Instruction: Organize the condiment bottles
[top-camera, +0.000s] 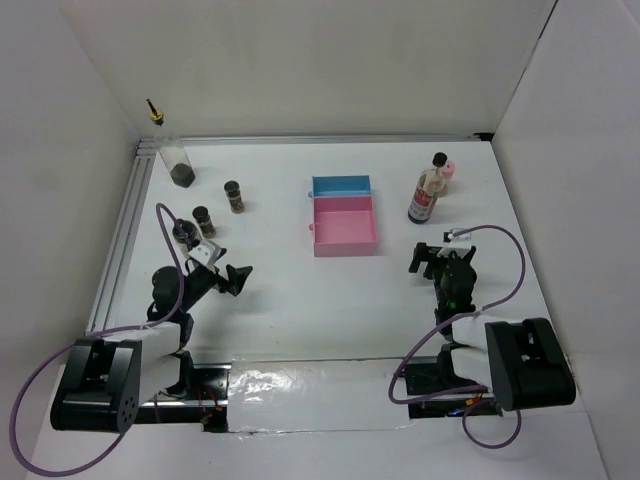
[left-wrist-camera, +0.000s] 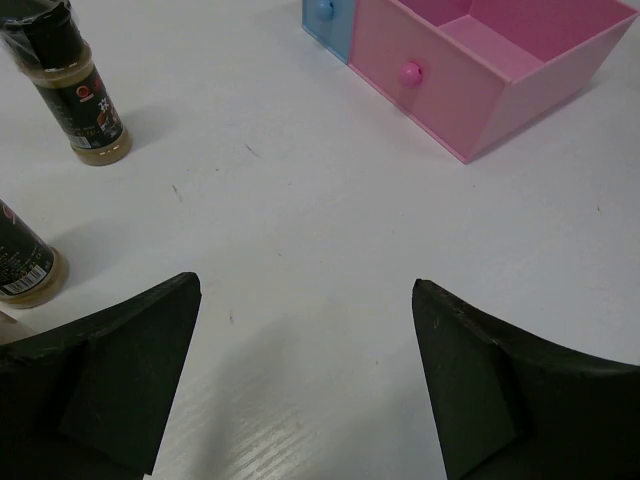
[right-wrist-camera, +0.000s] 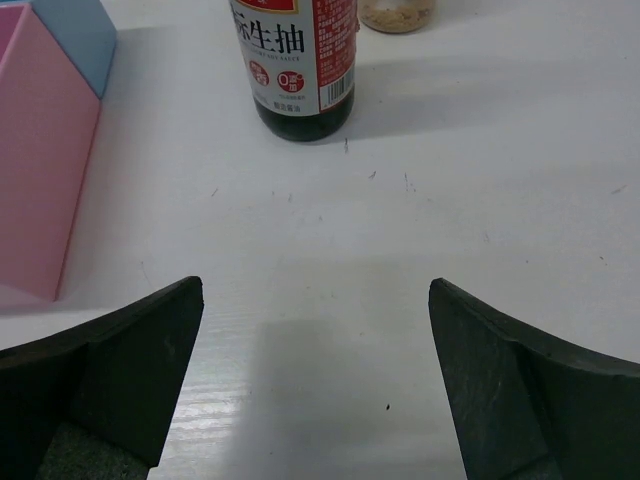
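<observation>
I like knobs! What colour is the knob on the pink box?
The knob is pink; left wrist view.

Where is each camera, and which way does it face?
Top external: above and behind the robot, looking down on the table; left arm and right arm show.
Left wrist: on the left arm, facing two spice jars and the pink tray; open left end effector shows.
Right wrist: on the right arm, facing the red-label bottle; open right end effector shows.
Both wrist views share the pink tray.

A shallow pink plastic tray (top-camera: 345, 247) sits mid-table, open side up, touching a smaller blue plastic tray (top-camera: 341, 184) behind it. Both rest on the white tabletop (top-camera: 330, 300), which a metal rail (top-camera: 118, 255) edges on the left.
</observation>
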